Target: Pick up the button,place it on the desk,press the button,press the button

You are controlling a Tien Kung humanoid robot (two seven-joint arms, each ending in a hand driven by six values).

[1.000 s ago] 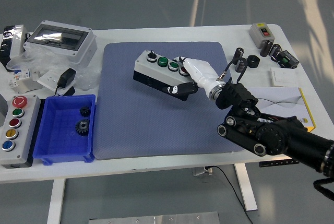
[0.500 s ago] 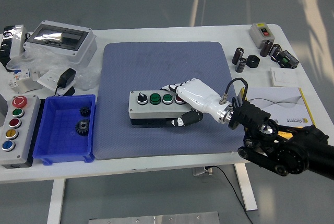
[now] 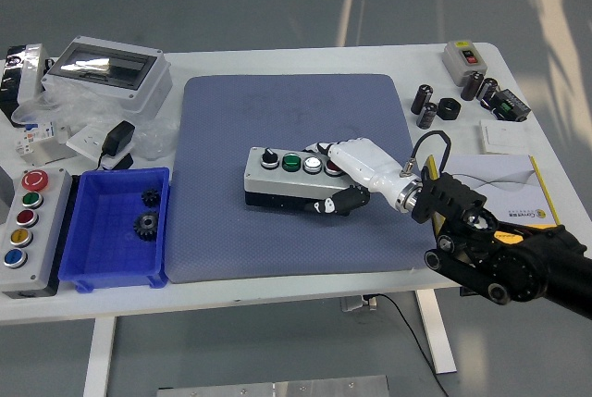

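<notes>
A grey button box (image 3: 282, 178) with a black knob, two green buttons and a red one on top lies on the blue mat (image 3: 231, 119), near its middle. My right hand (image 3: 340, 175), white with a black arm behind it, is shut on the box's right end: fingers over the top by the red button, thumb under the front side. The box looks level on the mat or just above it; I cannot tell which. My left hand is out of view.
A blue bin (image 3: 97, 267) with two gears stands left of the mat. A second button box (image 3: 28, 221) with coloured buttons lies at the far left. A clear-lidded enclosure (image 3: 106, 68), adapter and bags are at back left. Small black parts (image 3: 439, 108), a grey switch (image 3: 462, 56) and a booklet (image 3: 504, 179) are at right.
My right hand carried the button box from the mat's back, tilted in the air, down to the mat's middle and levelled it, then shifted it slightly right.
</notes>
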